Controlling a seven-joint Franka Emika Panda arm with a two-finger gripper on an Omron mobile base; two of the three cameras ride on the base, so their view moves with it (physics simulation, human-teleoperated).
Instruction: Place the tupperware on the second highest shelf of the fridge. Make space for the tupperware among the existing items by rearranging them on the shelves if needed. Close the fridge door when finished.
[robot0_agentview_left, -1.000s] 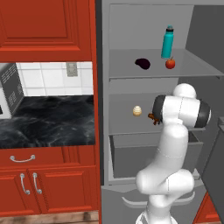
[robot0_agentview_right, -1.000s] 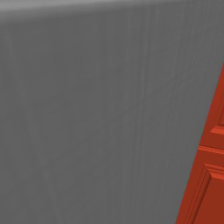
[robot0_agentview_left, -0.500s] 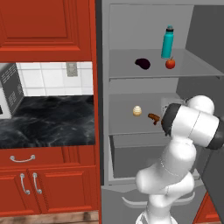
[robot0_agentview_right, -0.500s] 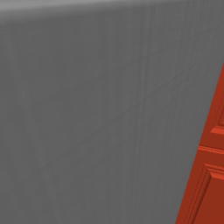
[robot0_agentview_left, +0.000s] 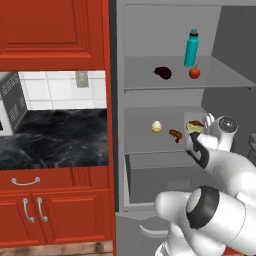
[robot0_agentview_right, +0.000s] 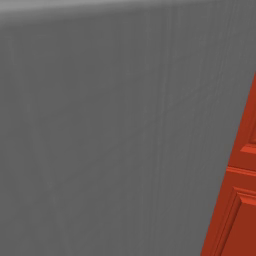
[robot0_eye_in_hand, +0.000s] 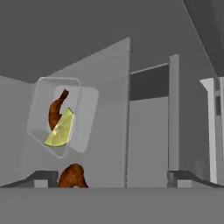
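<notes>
In your left base view the fridge (robot0_agentview_left: 170, 125) stands open, and on the lower shelf (robot0_agentview_left: 145, 142) the tupperware (robot0_agentview_left: 196, 127) now lies near the right edge, just ahead of the arm's hand. Half a second ago the arm covered that spot; it has since drawn back and down toward the lower right, so the tray shows. The small brown piece (robot0_agentview_left: 175, 135) lies just left of the tray, the cream egg-shaped item (robot0_agentview_left: 156, 126) farther left. On the upper shelf (robot0_agentview_left: 150, 80) the teal bottle (robot0_agentview_left: 191, 48) stands toward the right, the red fruit (robot0_agentview_left: 194, 73) just in front of it and the dark purple lump (robot0_agentview_left: 163, 73) nearer the middle — none of these has shifted.

Your right base view faces the flat grey fridge door (robot0_agentview_right: 110, 135) with a red cabinet door (robot0_agentview_right: 237, 200) at its right edge, as before.

In your hand view the gripper (robot0_eye_in_hand: 111, 178) has its fingertips (robot0_eye_in_hand: 43, 177) spread wide with nothing between them. The tupperware (robot0_eye_in_hand: 61, 117) sits beyond, apart from them — brown food and a yellow-green wedge inside — with the small brown piece (robot0_eye_in_hand: 72, 175) close by.
</notes>
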